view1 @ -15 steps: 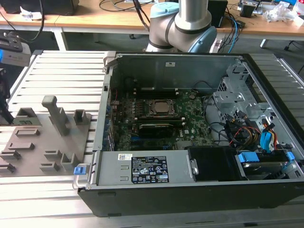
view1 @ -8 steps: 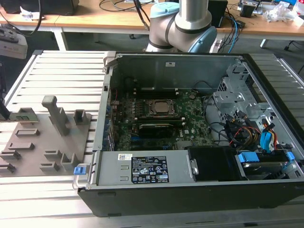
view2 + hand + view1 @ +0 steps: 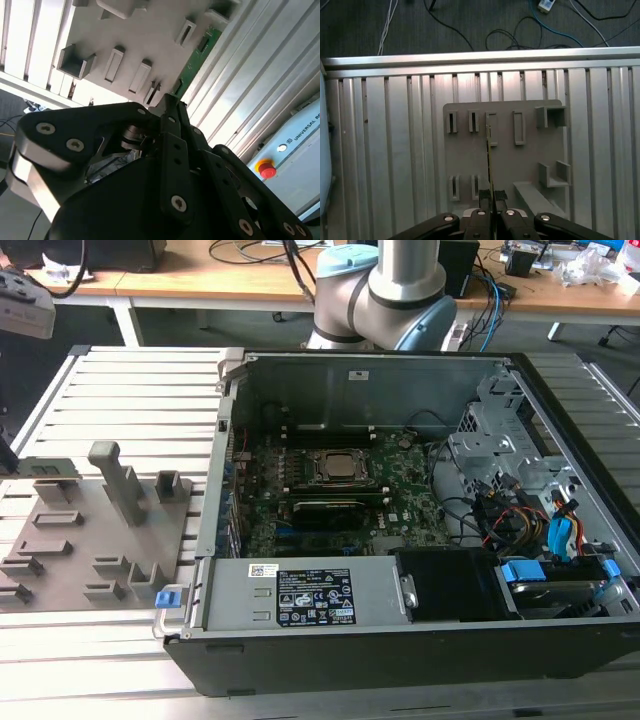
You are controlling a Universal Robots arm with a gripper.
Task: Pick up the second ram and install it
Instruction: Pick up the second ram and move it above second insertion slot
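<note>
One slatted metal table point(image 3: 130, 390): carries everything; pale ribs run under the case and the plate, and show in both wrist views too.
computer case point(image 3: 380, 390): open and lying on its side on the table, on the exterior view's right; dark outer walls, with coloured cables and blue clips at one end.
arm point(image 3: 385, 290): grey and pale blue joint behind the case, rising out of the exterior view.
motherboard point(image 3: 410, 490): green, flat on the case floor, with the CPU socket point(image 3: 335, 468) near its middle.
holder plate point(image 3: 80, 540): grey, flat on the table just beside the case, on the exterior view's left; grey blocks and slotted holders stand on it.
gripper point(image 3: 492, 195): above the holder plate, facing down at it; fingers narrow, closed onto the second ram point(image 3: 489, 160), with dark pads point(image 3: 484, 195) pressed against its two faces.
second ram point(image 3: 197, 55): held in the gripper over the plate. Edge-on in the first wrist view, it is a thin line running from between the pads out to a slotted holder in the plate's far row. In the second wrist view it shows a green face with dark chips. Cannot tell whether it is clear of the holder.
red button point(image 3: 267, 170): on a pale box beyond the table edge, second wrist view.
</note>
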